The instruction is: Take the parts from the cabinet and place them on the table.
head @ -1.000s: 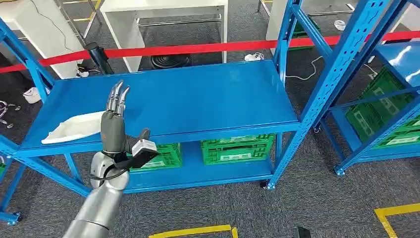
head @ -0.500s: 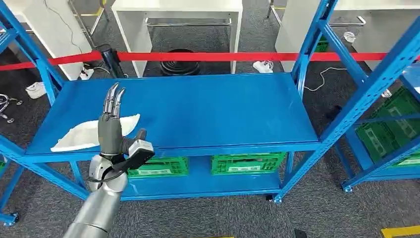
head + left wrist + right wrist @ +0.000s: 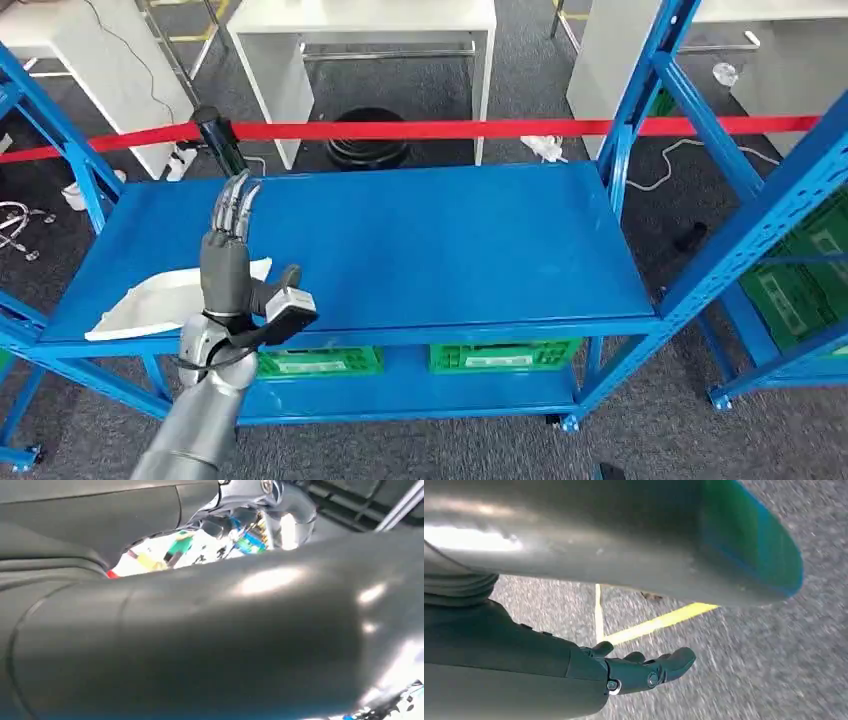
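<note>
A white curved part [image 3: 140,305] lies flat on the left end of the blue top shelf [image 3: 430,240] in the head view. My left hand [image 3: 228,262] is raised in front of the part's right end, fingers straight and pointing away from me, thumb out to the side, nothing in it. I cannot tell whether the hand touches the part. My right hand [image 3: 644,670] hangs over grey carpet with its fingers loosely extended and holds nothing.
Green crates [image 3: 500,355] sit on the lower shelf. Another blue rack [image 3: 760,200] stands close on the right. Red barrier tape [image 3: 500,128] runs behind the shelf, with a white table [image 3: 370,15] beyond it. A yellow floor line [image 3: 659,622] lies under my right hand.
The whole picture has shifted, so the camera has moved and the shelf now sits more centred. My left hand keeps its raised, flat pose beside the white part.
</note>
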